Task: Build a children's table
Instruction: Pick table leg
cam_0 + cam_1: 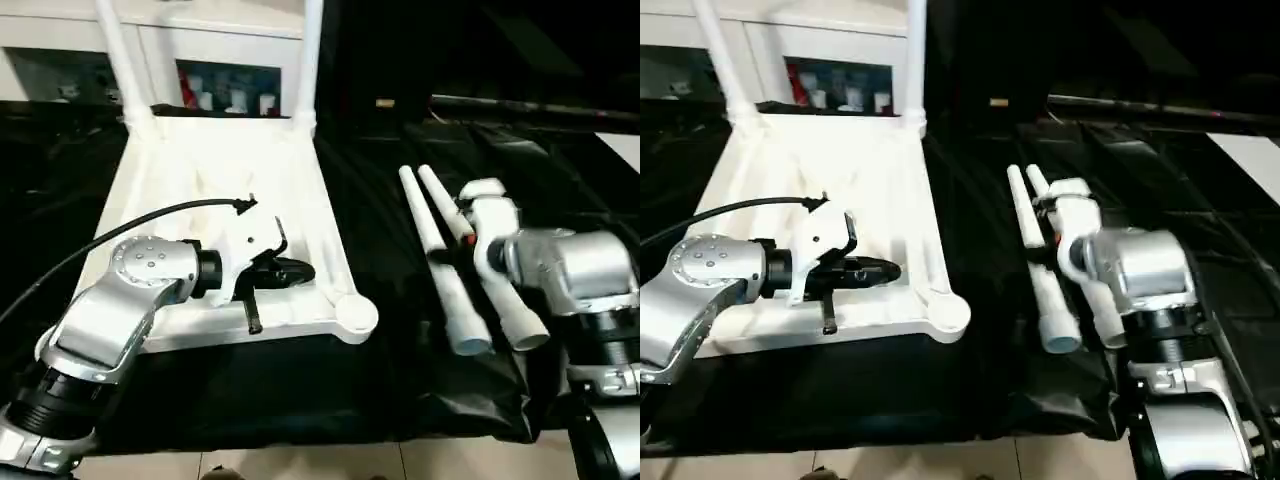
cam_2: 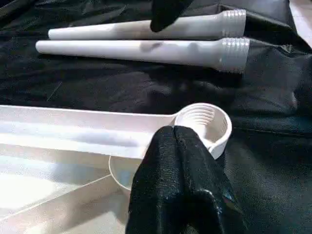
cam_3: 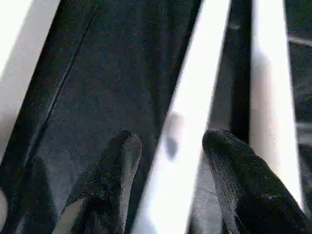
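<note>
Silver forearms frame the work. Left gripper [image 1: 285, 272], fingers pressed together and empty, hovers over the upturned white plastic tabletop [image 1: 190, 180]; two far legs stand fitted. Right gripper [image 3: 170, 146] straddles, jaws apart, one of two loose tapered white legs [image 1: 440, 262] lying right; near sockets unfilled.

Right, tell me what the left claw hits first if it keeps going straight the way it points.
Most likely the threaded corner socket of the upturned tabletop, just ahead of the shut left claw. Beyond it lie two loose legs on the black cover, though depth is hard to judge.
</note>
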`<state>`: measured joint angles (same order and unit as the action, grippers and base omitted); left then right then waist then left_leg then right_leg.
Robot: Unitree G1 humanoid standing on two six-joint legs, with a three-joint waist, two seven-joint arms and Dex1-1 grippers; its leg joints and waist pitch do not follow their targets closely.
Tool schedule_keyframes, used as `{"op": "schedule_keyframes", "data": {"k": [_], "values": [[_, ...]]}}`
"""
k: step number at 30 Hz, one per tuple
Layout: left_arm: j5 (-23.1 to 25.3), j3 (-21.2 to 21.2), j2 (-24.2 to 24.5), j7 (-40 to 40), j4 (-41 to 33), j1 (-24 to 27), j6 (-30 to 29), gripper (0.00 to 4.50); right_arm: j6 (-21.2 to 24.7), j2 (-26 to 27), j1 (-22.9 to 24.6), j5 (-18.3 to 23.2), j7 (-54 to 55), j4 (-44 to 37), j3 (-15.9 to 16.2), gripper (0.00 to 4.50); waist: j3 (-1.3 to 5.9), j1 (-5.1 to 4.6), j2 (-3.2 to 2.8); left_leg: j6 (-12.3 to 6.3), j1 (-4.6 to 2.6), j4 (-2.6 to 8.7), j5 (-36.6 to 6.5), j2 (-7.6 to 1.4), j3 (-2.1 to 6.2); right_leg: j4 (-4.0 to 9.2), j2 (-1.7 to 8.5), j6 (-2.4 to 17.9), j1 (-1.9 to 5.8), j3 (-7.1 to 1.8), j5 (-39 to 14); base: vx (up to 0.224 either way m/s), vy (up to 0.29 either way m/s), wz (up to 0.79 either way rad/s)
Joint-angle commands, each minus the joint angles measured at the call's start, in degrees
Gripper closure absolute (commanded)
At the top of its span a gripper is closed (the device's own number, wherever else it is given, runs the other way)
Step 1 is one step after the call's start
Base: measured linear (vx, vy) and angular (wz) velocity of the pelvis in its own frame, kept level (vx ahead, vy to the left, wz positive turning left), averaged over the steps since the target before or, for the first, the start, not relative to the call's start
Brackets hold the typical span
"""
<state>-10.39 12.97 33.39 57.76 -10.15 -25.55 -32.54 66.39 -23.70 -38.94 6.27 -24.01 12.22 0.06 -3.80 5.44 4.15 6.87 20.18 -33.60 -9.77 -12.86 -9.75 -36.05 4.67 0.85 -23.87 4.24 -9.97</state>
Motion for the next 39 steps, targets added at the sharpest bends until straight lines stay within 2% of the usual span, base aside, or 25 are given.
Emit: {"op": "schedule_keyframes", "data": {"k": [1,9,10,11,12,13,17,20,25,26,30,32,35,39], "values": [[0.0,0.8,0.3,-0.2,-1.2,-0.1,-0.1,4.5,-0.9,-1.2,0.8,-1.9,2.2,3.3,0.0,2.1,4.1,0.05,-0.45,3.1,-0.02,3.66,-10.2,0.35,-0.59,4.32,2.25,6.3,3.19,-2.47,-15.8,0.0,0.0,0.0],[0.4,1.3,0.3,-0.4,-0.9,-0.2,0.1,4.5,-0.4,1.6,3.2,0.2,0.7,7.9,-0.4,2.1,4.23,-0.12,-0.28,2.81,0.2,3.56,-10.4,0.46,-0.53,4.44,2.25,6.0,3.4,-2.51,-16.5,0.0,0.0,0.0],[0.4,1.4,0.3,-0.5,-0.9,-0.2,0.1,4.5,-0.6,2.1,3.4,0.8,0.5,8.4,-0.7,2.1,4.18,-0.27,-0.24,2.8,0.43,3.65,-10.2,0.46,-0.44,4.39,2.23,5.9,3.54,-2.49,-16.7,0.0,0.0,0.0],[0.4,1.5,0.2,-0.5,-1.0,-0.2,0.1,4.5,-0.9,2.9,3.4,1.9,0.0,9.3,-1.6,2.1,4.22,-0.28,-0.26,2.74,0.28,3.6,-10.4,0.45,-0.49,4.47,2.26,5.8,3.4,-2.52,-17.0,0.0,0.0,0.0],[0.4,1.5,0.2,-0.5,-1.0,-0.2,0.1,4.5,-1.5,3.4,3.3,2.4,-0.4,10.0,-2.1,2.1,4.21,-0.33,0.0,2.6,0.29,3.53,-10.6,0.46,-0.52,4.56,2.27,5.8,3.37,-2.53,-17.4,0.0,0.0,0.0],[0.4,1.5,0.3,-0.5,-1.0,-0.2,0.1,4.5,-1.9,3.7,3.2,2.8,-0.7,10.5,-2.3,2.1,4.22,-0.24,-0.18,2.51,0.22,3.52,-10.4,0.4,-0.5,4.48,2.31,6.0,3.29,-2.57,-17.3,0.0,0.0,0.0],[0.3,1.6,0.4,-0.6,-0.9,-0.3,0.1,4.5,-2.7,4.1,2.7,3.2,-1.3,11.8,-2.7,2.1,4.19,-0.12,-0.18,2.5,0.1,3.55,-10.2,0.32,-0.54,4.37,2.23,6.4,3.2,-2.62,-16.6,0.0,0.0,0.0],[0.3,1.7,0.4,-0.9,-0.8,-0.3,0.1,4.5,-4.3,3.9,1.8,2.5,-1.3,13.9,-1.8,2.1,4.18,0.01,-0.13,2.6,-0.04,3.53,-10.2,0.33,-0.63,4.31,2.25,6.9,3.1,-2.62,-16.0,0.0,0.0,0.0],[0.4,1.8,0.6,-1.0,-1.1,-0.1,0.1,4.5,-8.0,3.9,-0.1,2.6,-0.3,13.8,-2.9,2.1,4.22,0.0,0.05,2.58,0.05,3.49,-10.0,0.34,-0.62,4.27,2.35,6.4,3.18,-2.59,-16.9,0.0,0.0,0.0],[0.6,1.9,0.5,-1.2,-1.0,-0.2,0.2,4.5,-10.7,4.5,-0.7,2.8,1.0,14.0,-4.5,1.81,4.14,-0.03,0.11,2.59,0.11,3.54,-10.1,0.33,-0.61,4.31,2.35,6.2,3.13,-2.6,-17.3,0.0,0.0,0.0],[0.8,2.0,0.4,-1.4,-0.9,-0.2,0.3,4.5,-11.1,5.3,-2.0,3.8,2.2,14.6,-6.9,1.69,4.24,-0.08,0.29,2.53,0.07,3.49,-9.5,0.39,-0.66,4.18,2.2,5.8,3.09,-2.59,-16.9,0.0,0.0,0.0],[0.8,2.1,0.4,-1.6,-1.3,0.1,0.2,4.5,-11.4,5.7,-3.3,3.9,3.0,15.4,-7.1,1.31,4.24,-0.15,0.24,2.48,0.12,3.49,-9.3,0.43,-0.66,4.08,2.14,6.1,3.11,-2.58,-15.7,0.0,0.0,0.0],[0.8,2.2,0.5,-1.5,-1.3,0.2,0.2,4.5,-11.2,6.1,-4.0,4.2,3.4,15.7,-7.1,1.22,4.3,-0.18,0.12,2.49,0.12,3.46,-9.1,0.45,-0.68,3.98,2.16,6.4,3.15,-2.6,-15.2,0.0,0.0,0.0],[0.9,2.4,0.6,-1.5,-1.0,0.0,0.4,4.5,-9.9,7.2,-4.5,4.3,2.9,16.0,-6.0,0.82,4.33,-0.21,0.08,2.56,0.1,3.48,-9.2,0.43,-0.67,3.93,2.13,6.6,3.19,-2.62,-14.4,0.0,0.0,0.0]]}}
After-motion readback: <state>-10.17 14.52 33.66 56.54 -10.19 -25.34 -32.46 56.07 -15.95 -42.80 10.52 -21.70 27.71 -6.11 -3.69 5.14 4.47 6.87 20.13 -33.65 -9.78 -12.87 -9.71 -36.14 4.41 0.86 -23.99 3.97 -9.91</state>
